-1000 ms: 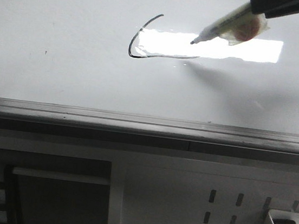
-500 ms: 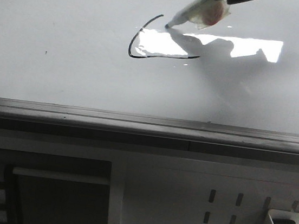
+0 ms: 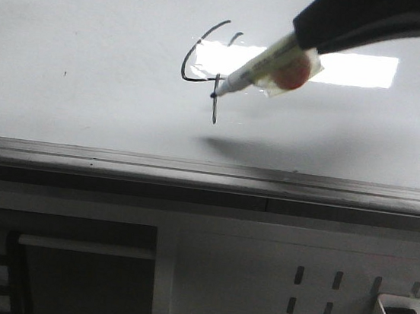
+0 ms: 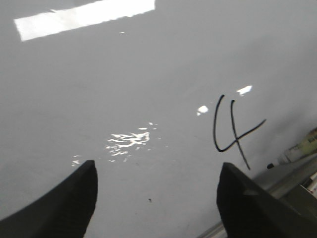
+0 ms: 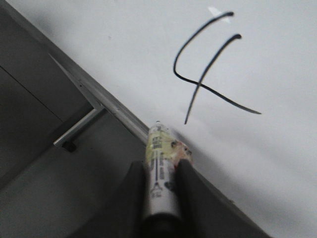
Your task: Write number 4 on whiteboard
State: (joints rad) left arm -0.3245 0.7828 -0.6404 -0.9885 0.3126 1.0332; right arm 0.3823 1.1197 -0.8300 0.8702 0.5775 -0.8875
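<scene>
in the front view the number 4 [image 3: 209, 69] sits in the upper middle of the whiteboard [image 3: 90, 73], overlapping the left end of the bright reflection [image 3: 351, 67], with bare white board wide to its left and a clear band below it down to the grey ledge [image 3: 192, 174] that runs across the frame's middle. the right gripper [image 5: 159, 183] reaches in from the upper right corner, slanting down-left, its fingers pinching a marker [image 3: 263, 68] whose tip lies at the stem of the figure; in the left wrist view the left gripper [image 4: 156, 198] shows its two dark fingers spread wide at the lower edge, holding nothing, with the figure to the right of centre
</scene>
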